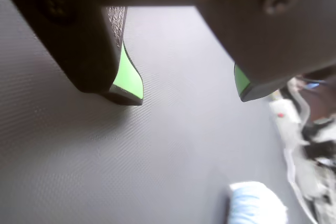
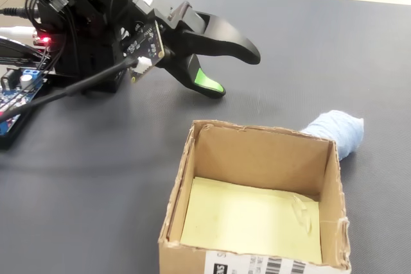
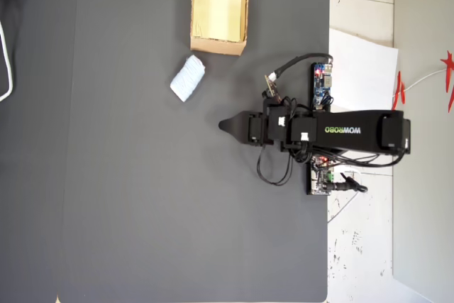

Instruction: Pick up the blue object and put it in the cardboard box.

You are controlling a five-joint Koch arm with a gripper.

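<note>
Beside the cardboard box (image 3: 220,46) lies the blue object (image 3: 188,78), clear of the parted, empty hand (image 3: 225,125).

dark grey mat (image 3: 142,196), white paper sheet (image 3: 362,62)

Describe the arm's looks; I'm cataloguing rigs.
The arm is black plastic, with white and green lettering along its top in the overhead view. Black cables loop beside it. The tool has two black curved fingers with bright green pads. A black circuit board sits on its side.
</note>
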